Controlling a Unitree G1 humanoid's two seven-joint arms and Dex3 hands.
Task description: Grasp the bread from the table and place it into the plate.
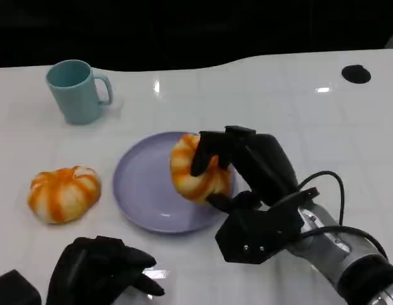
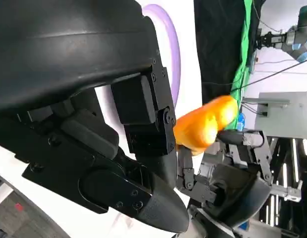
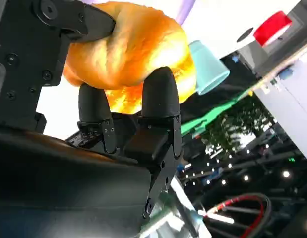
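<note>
Right hand (image 1: 237, 171) has the bread (image 1: 195, 168) clamped: fingers (image 1: 206, 152) curl over its far side, thumb presses in from the near side underneath. The right wrist view confirms it, fingers (image 3: 160, 91) wrapped round the bread (image 3: 128, 52) and squeezing it slightly.

Bread sits over the right half of the purple plate (image 1: 139, 184), tilted up on edge with its flat face toward the left. Can't tell from the head view whether its lower edge touches the plate or hangs just above it. The left wrist view shows the bread (image 2: 205, 124) off the counter (image 2: 185, 59), past the plate rim (image 2: 170, 44), so my read is just above.

Key relation: the plate centre lies left of and below the bread, so the remaining move is probably a short lowering with a slight nudge left, then release. As it's on edge, it may roll or flop when let go; flopping left keeps it on the plate, flopping right risks the rim.

Left hand (image 1: 98, 273) rests low at the near counter edge, fingers loosely curled, holding nothing. It's nearer the second bread (image 1: 63, 194), which lies on the counter left of the plate, apart from it.

Teal mug (image 1: 75, 91) stands upright at the far left, well clear.
</note>
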